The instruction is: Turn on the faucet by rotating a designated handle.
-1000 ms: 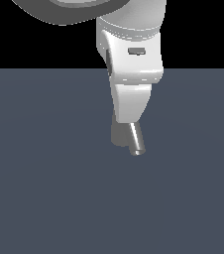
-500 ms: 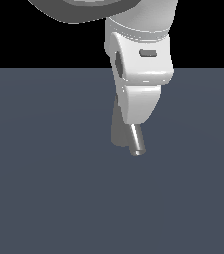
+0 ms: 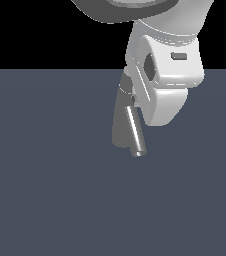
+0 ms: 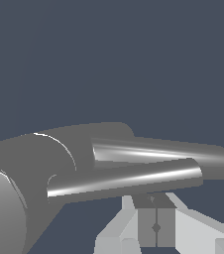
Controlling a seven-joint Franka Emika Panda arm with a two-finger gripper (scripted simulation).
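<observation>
The grey faucet (image 3: 120, 122) stands mid-floor in the exterior view. A slanted tube (image 3: 135, 134) runs down from it, and its top is hidden behind my white hand (image 3: 165, 87). The wrist view shows the faucet body (image 4: 29, 173) with two tubes side by side: the thicker spout (image 4: 183, 156) and the slimmer handle (image 4: 129, 181). My gripper (image 4: 156, 202) is shut, pads pressed together with nothing between them. Its tips sit right against the side of the handle, near the handle's free end. I cannot tell the handle apart in the exterior view.
A flat dark blue-grey floor (image 3: 45, 200) lies all around the faucet. The arm's white links (image 3: 150, 15) hang over the faucet from above. Nothing else shows.
My hand has shifted toward the exterior view's right and now covers less of the faucet's top. The slanted tube stays where it was.
</observation>
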